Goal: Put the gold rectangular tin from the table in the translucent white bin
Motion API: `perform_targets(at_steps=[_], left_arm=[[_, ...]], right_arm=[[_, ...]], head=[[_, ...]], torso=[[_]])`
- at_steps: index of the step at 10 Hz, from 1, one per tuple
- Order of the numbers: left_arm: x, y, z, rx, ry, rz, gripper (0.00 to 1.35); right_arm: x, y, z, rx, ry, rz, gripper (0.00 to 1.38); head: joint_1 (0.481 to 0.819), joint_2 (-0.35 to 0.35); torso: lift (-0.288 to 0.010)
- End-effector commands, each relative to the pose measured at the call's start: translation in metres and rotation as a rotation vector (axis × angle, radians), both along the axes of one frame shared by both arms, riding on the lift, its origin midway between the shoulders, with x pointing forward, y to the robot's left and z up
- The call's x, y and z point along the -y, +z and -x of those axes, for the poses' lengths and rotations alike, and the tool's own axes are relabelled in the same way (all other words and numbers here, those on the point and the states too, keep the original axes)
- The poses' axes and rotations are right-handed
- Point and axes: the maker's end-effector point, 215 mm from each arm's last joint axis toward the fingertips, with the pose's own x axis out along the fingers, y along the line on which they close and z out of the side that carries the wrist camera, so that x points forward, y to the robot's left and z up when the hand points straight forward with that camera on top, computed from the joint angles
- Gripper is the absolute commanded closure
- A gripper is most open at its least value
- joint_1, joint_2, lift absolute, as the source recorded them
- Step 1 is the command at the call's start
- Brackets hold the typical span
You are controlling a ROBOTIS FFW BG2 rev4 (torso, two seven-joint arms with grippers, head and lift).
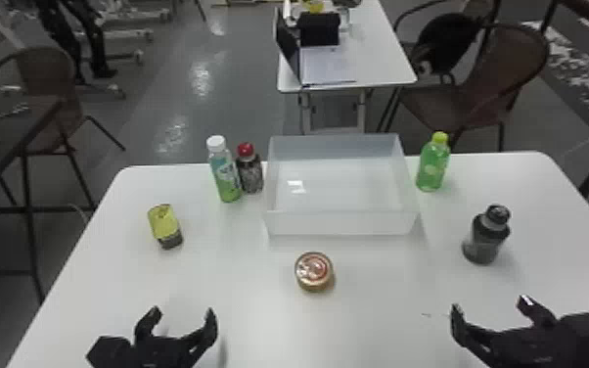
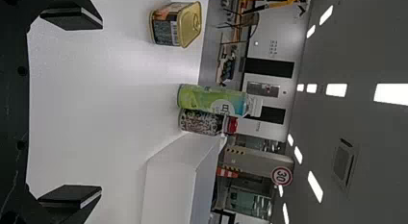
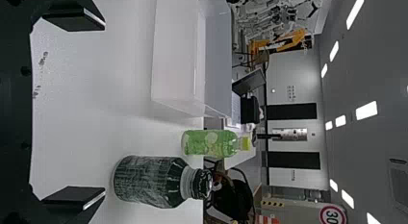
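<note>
Tin (image 1: 164, 222) is upright on the left part of the table (image 1: 112, 274), gold lid up, well apart from the bin (image 1: 340, 223). Left jaws (image 1: 183, 314) are empty and wide open, near side of the tin. Right jaws (image 1: 491, 304) are also open, nothing in them, at the near right; no need for them here.

Handling: we read it as a sealed metal can, stiff, probably full, so dense for its size but not a heavy lift. It should take a firm squeeze without denting. Sides look smooth, so slip is the main risk, mostly if we only catch the top edge.

Grip: take two opposite flat sides, pads square to them, around mid-height and under the lid rim. We'd keep off the rounded corners; a diagonal pinch would likely twist it in the jaws. Leave the ring pull alone.

Carry: lift straight up, keep it level, clear the bin's near wall. White-cap bottle (image 1: 226, 176) and red-cap bottle (image 1: 250, 173) stand just left of the bin, so we route on their near side. Lower it onto the floor of the bin, no drop; the walls look thin.
</note>
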Motion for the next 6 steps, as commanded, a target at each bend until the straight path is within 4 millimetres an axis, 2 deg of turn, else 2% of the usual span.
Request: perform_targets(at_steps=[1, 6], left_arm=[[0.002, -0.001, -0.001, -0.001, 0.001, 0.006, 0.10], [0.013, 0.002, -0.010, 0.012, -0.018, 0.021, 0.10]], right_arm=[[-0.001, 0.001, -0.002, 0.002, 0.004, -0.001, 0.09], [0.001, 0.000, -0.004, 0.002, 0.006, -0.012, 0.09]], head=[[0.695, 0.107], [0.695, 0.092]], torso=[[-0.056], [-0.056]])
